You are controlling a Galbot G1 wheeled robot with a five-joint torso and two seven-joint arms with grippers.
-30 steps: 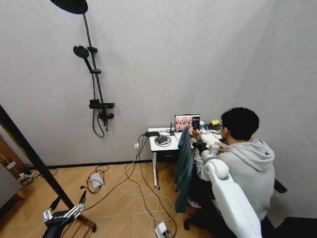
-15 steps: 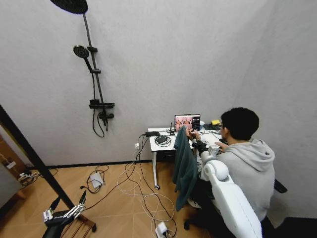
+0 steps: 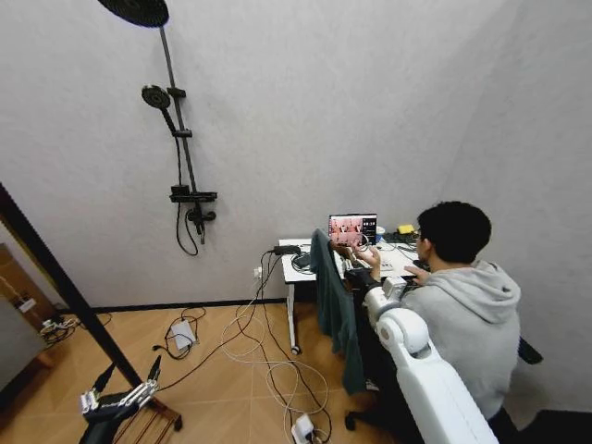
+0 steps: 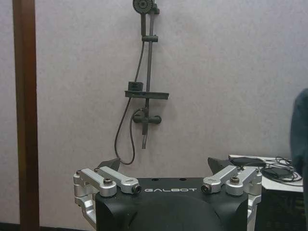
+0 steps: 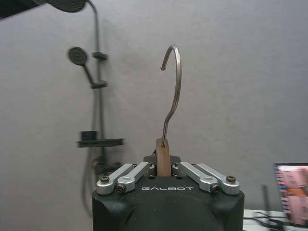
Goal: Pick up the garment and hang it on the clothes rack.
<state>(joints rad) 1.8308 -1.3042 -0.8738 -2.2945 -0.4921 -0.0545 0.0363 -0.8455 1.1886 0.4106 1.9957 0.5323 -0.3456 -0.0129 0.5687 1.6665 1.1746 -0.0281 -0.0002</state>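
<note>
- Right gripper (image 5: 163, 161): jaws closed on the wooden neck of a hanger (image 5: 163, 159); its metal hook (image 5: 174, 91) stands upright above the jaws, tip curling over at the top.
- Garment (image 3: 333, 301): the dark teal jacket hangs full length from that hanger, raised at the right arm's end, just in front of the white desk (image 3: 298, 273) and beside a seated person in a grey hoodie (image 3: 467, 319). Its hem is clear of the floor.
- Left gripper (image 3: 120, 400): jaws spread wide and empty, held low at the robot's left side, just above the rack's slatted wooden base (image 3: 148, 427).
- Clothes rack (image 4: 25, 115): one reddish-brown post can be identified, in the left wrist view and, with the slatted base, at the left of the head view; the top bar cannot be made out.
- Judgement on the step: carrying is under way. Keep the hook vertical and the grip firm on the neck, so the hook mouth meets the bar squarely.
- Clearances: laptop (image 3: 352, 228) and desk edge sit near the cloth; the rack's post and the wall shower fitting (image 3: 180, 157) stand on the left. Open floor lies between, though strewn with cables (image 3: 268, 356).
</note>
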